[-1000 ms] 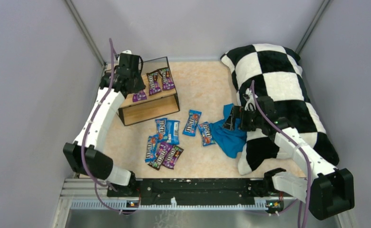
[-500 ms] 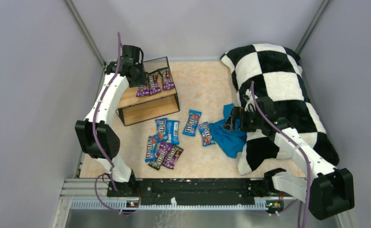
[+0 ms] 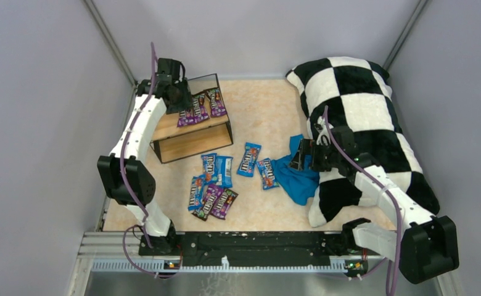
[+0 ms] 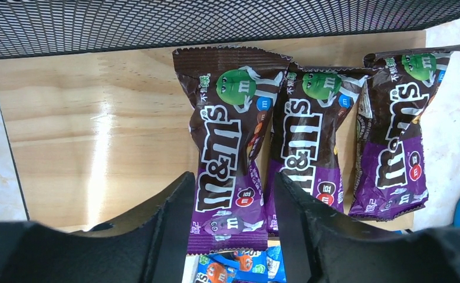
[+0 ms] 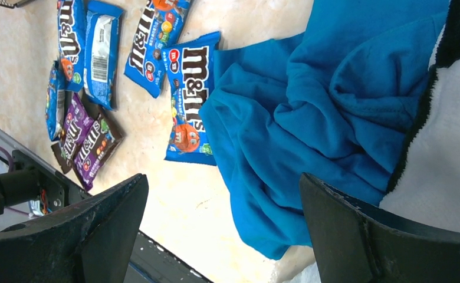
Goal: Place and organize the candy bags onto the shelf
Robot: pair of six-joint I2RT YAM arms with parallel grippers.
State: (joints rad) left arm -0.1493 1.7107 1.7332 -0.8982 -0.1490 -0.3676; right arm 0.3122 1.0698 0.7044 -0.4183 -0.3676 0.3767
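The left jaws sit over the shelf [image 3: 192,129], parted, one on either side of the near end of the leftmost purple bag [image 4: 230,147]. That bag lies flat on the top board [image 4: 98,135] next to two more purple bags [image 4: 304,141], all three in a row with their far ends by the wire mesh [image 4: 216,23]. Nothing looks pinched, though it's hard to tell whether a jaw brushes the wrapper. Biggest risk here imo: the bag's near end looks to poke just past the board's front edge, and the wrapper is slick. If the arm backs out low instead of lifting first, a jaw can snag that end and drag the bag off. Since it touches the middle one, the whole row could skew too.

Middle of the table [image 3: 263,111]: the loose bags [image 3: 216,169] lie in a heap, blue ones farther back and purple ones [image 3: 218,202] overlapping nearer the arms. Grabbing into that overlap could bring up two at once, or flick one away.

Over on the right, the right jaws are wide open and hold nothing, hovering above the blue cloth [image 5: 310,130] beside the checkered pillow [image 3: 361,105]. One blue bag [image 5: 189,100] has its edge touching the cloth, so a sloppy close there probably pinches fabric along with the bag, and the cloth gets hauled toward the shelf.
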